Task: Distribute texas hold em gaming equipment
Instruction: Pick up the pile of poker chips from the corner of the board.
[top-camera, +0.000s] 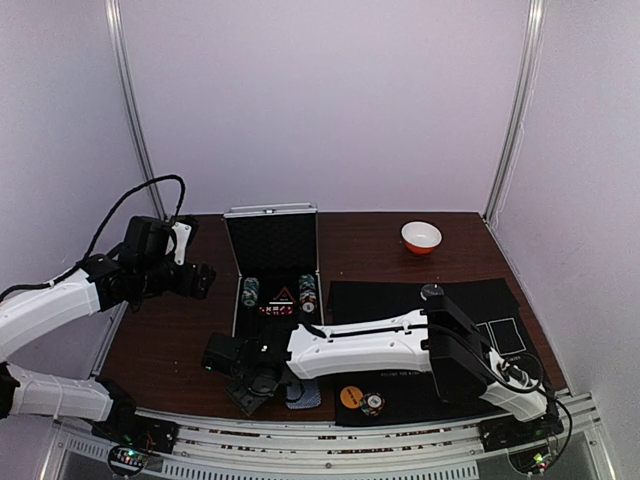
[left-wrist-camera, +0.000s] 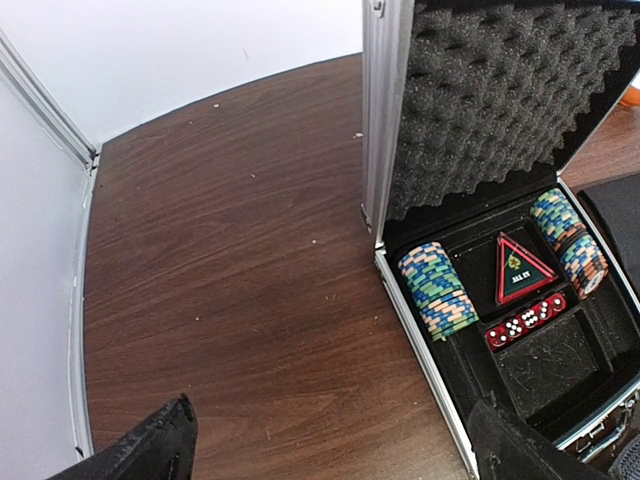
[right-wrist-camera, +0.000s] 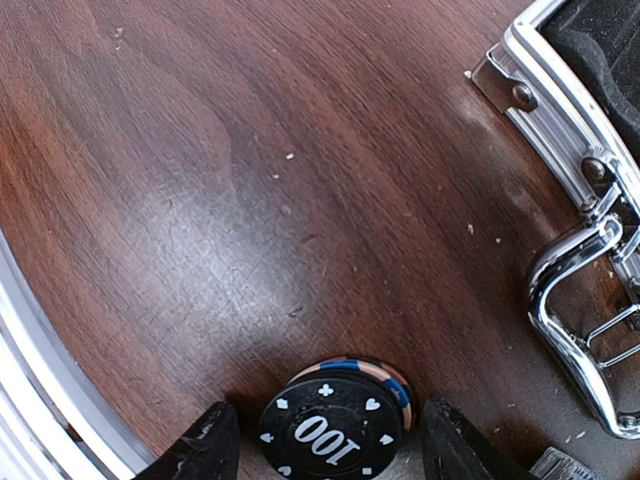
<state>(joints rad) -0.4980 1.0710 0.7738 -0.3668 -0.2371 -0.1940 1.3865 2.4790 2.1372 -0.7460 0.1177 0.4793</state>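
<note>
Right wrist view showed the right gripper (right-wrist-camera: 330, 408) unclenched astride a striped poker-chip stack (right-wrist-camera: 335, 432) topped "100", brown wooden table (right-wrist-camera: 200, 200) open leftward; left gripper (left-wrist-camera: 330, 440) gaped.

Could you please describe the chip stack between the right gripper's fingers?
The chip stack is a few round, plastic-looking chips. The top one is black with a white "100" and card-suit marks round its rim; blue and orange edges show beneath. It stands on the brown wooden table between the fingers of the right gripper, untouched by either.
</note>
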